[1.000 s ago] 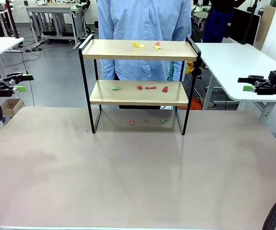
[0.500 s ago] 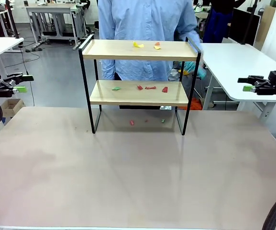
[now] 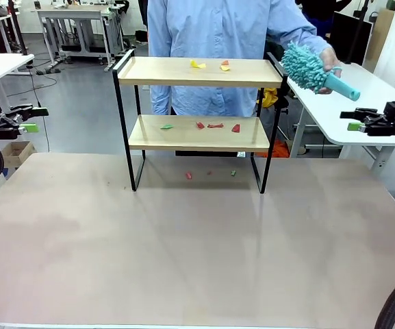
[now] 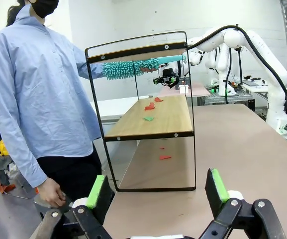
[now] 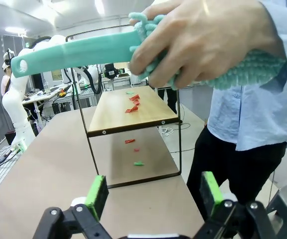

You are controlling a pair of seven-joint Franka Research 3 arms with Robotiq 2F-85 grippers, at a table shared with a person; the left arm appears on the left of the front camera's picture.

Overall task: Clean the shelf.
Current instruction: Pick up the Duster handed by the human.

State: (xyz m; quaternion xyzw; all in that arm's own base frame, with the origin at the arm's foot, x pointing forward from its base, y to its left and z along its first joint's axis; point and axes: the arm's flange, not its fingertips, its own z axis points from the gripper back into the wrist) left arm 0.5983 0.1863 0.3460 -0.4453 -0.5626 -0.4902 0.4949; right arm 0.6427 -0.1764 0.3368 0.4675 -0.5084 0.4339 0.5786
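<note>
The shelf stands at the table's far side, two light wooden boards in a thin black frame, also seen from its end as the shelf and the shelf. Yellow and orange scraps lie on its top board, red and green scraps on the lower one. A person behind it holds a teal fluffy duster up at the shelf's right end; the hand grips the duster by its head. My left gripper and right gripper are open, far out at the table's sides.
A few small red and green scraps lie on the beige table under the shelf. White tables stand at both sides behind. The person stands directly behind the shelf.
The person's hand has risen from beside the shelf's right leg, lifting the teal duster up to the level of the top board. Both arms have stayed still.
</note>
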